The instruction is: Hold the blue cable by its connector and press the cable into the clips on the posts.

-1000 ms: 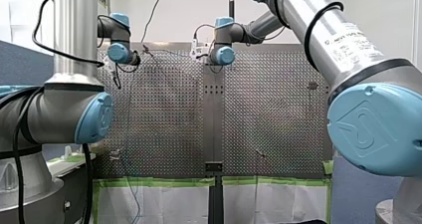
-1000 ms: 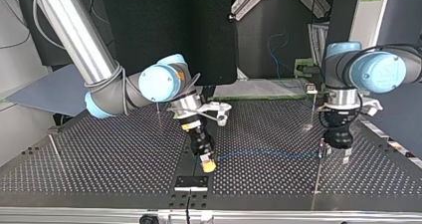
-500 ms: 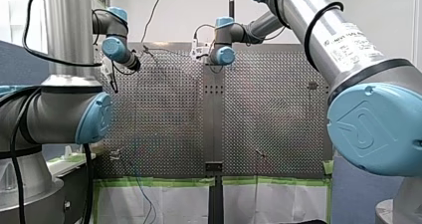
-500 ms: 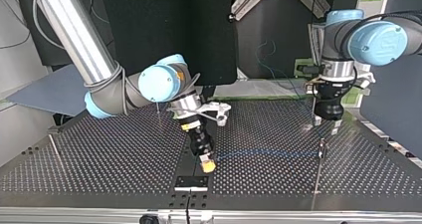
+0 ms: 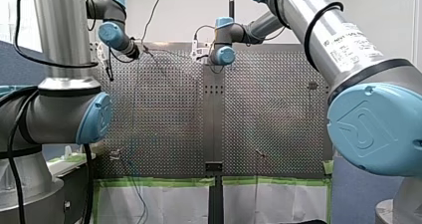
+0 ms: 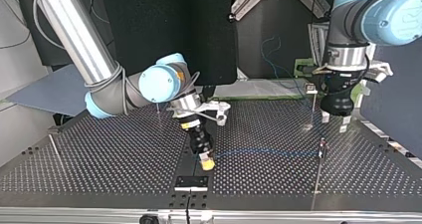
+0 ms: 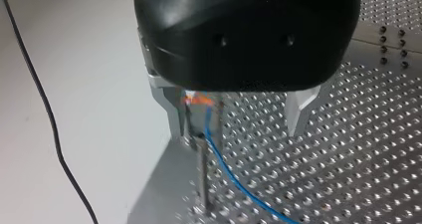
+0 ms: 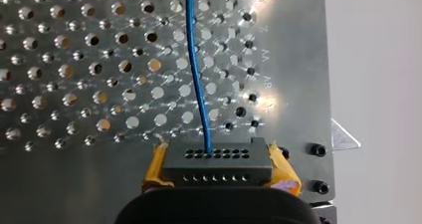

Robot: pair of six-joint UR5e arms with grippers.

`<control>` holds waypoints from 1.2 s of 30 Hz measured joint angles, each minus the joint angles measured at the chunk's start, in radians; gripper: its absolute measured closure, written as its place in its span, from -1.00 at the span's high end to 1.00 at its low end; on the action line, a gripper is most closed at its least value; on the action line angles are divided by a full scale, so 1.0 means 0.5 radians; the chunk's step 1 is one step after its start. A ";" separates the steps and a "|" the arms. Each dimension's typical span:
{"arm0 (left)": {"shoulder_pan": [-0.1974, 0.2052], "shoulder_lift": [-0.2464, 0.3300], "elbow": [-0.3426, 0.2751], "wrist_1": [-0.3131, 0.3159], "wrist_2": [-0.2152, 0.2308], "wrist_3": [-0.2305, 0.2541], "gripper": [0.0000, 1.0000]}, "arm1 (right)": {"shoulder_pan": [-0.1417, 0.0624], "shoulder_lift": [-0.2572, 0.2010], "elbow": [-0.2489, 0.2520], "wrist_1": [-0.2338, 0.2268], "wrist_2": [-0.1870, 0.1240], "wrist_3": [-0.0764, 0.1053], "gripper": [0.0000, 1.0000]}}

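Note:
In the top view the blue cable (image 6: pixel 268 152) runs level above the table from my right gripper (image 6: pixel 207 163) to a clip on a thin post (image 6: pixel 322 145). The right wrist view shows the yellow pads (image 8: pixel 283 168) shut on the black connector (image 8: pixel 217 160), with the blue cable (image 8: pixel 196 74) leaving it ahead. My left gripper (image 6: pixel 334 123) hangs open above and behind that post. In the left wrist view its metal fingers (image 7: pixel 296 115) stand wide apart with nothing between them. The post (image 7: pixel 201 174), its orange-tipped clip and the cable (image 7: pixel 234 181) sit close to one finger.
A second post (image 6: pixel 312 107) stands behind the clipped one, near my left gripper. A thin post (image 6: pixel 158 108) rises behind my right arm, and a rod (image 6: pixel 55 150) stands at the top view's left. A black plate (image 6: pixel 191 182) lies by the near edge of the perforated table (image 6: pixel 109 164).
My left gripper has risen from low beside the clipped post and drawn back toward the far side of the top view, still open. My right gripper holds the connector in place.

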 joint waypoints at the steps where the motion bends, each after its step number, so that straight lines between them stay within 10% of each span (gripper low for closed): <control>1: -0.003 0.006 0.004 -0.006 -0.001 0.016 0.96 | 0.000 0.000 0.001 0.004 0.005 -0.001 -1.00; 36: -0.125 -0.010 0.134 -0.030 -0.023 0.608 0.96 | -0.001 0.006 0.008 0.021 0.038 -0.010 -1.00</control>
